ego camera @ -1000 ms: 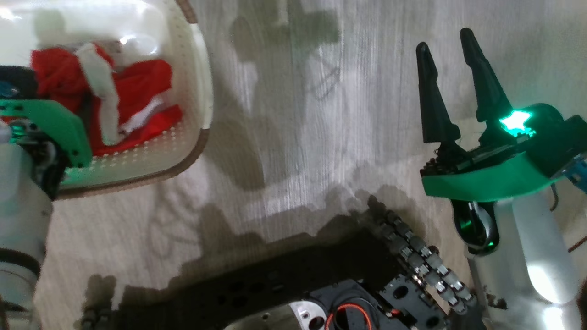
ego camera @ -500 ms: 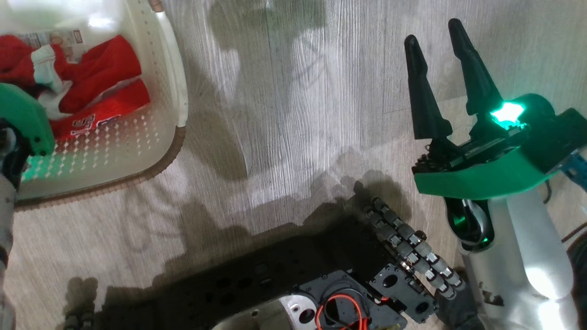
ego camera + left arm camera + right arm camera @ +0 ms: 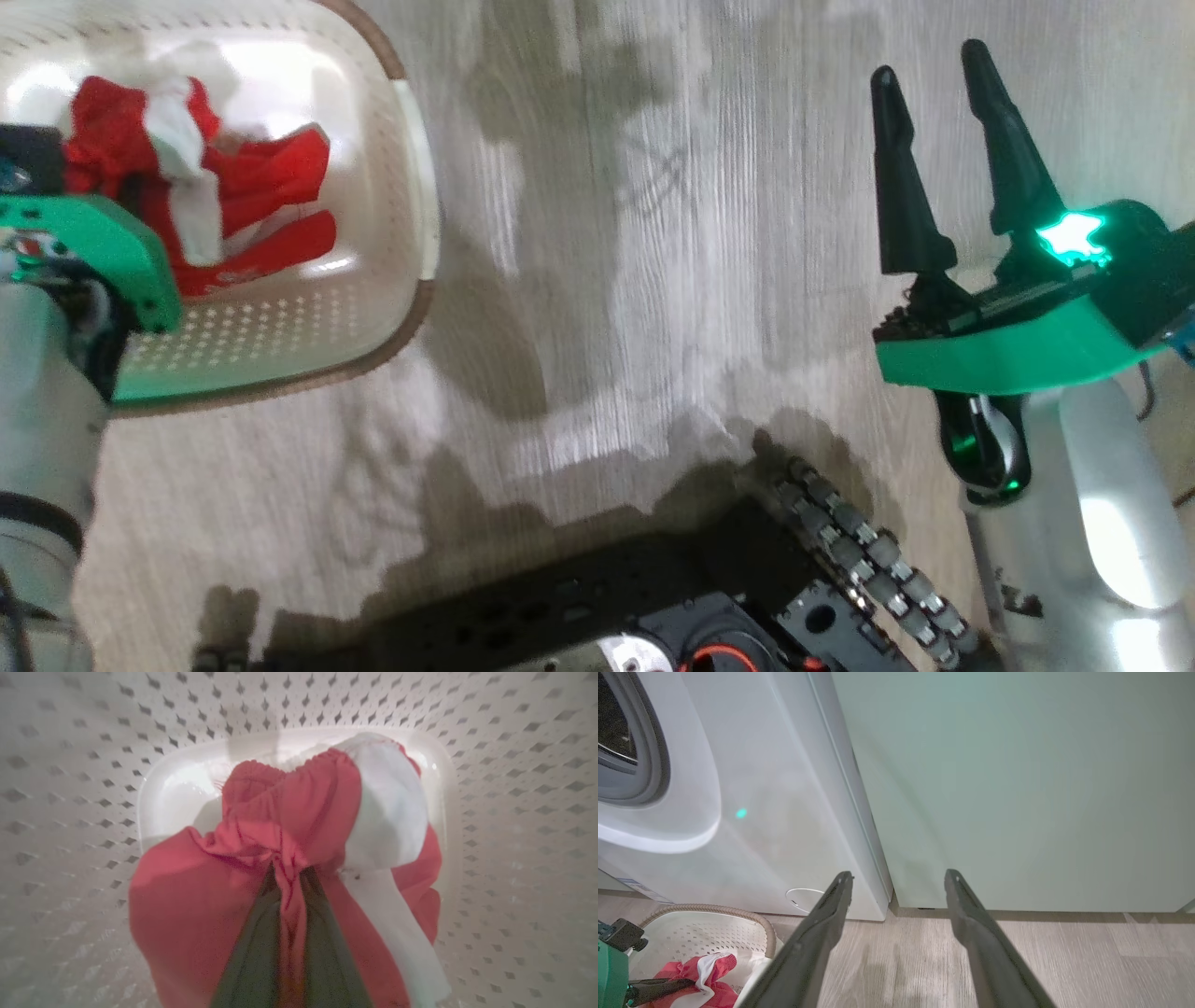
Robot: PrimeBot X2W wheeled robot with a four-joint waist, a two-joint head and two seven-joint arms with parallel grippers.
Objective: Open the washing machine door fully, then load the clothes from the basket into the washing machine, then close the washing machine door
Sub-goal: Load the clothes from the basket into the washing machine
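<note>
Red-and-white fabric clothes (image 3: 261, 177) sat in the cream perforated plastic basket (image 3: 299, 327) at upper left, the left gripper (image 3: 289, 872) clamped on a fold (right gripper (image 3: 927, 61) spread apart, idle); loading seemed in hand, calling next for a lift toward the white washing machine (image 3: 775, 788).

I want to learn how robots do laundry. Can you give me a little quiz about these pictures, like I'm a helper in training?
1. True or false: the left end effector is pinching the red clothes inside the basket.
2. Pick one. The right end effector is: A) open and empty, B) holding a sock, C) shut on the basket's rim.
3. Fill in the blank: in the right wrist view, the thing right next to the white washing machine is a pale green ____.

Key: 1 true; 2 A; 3 cabinet.
</note>
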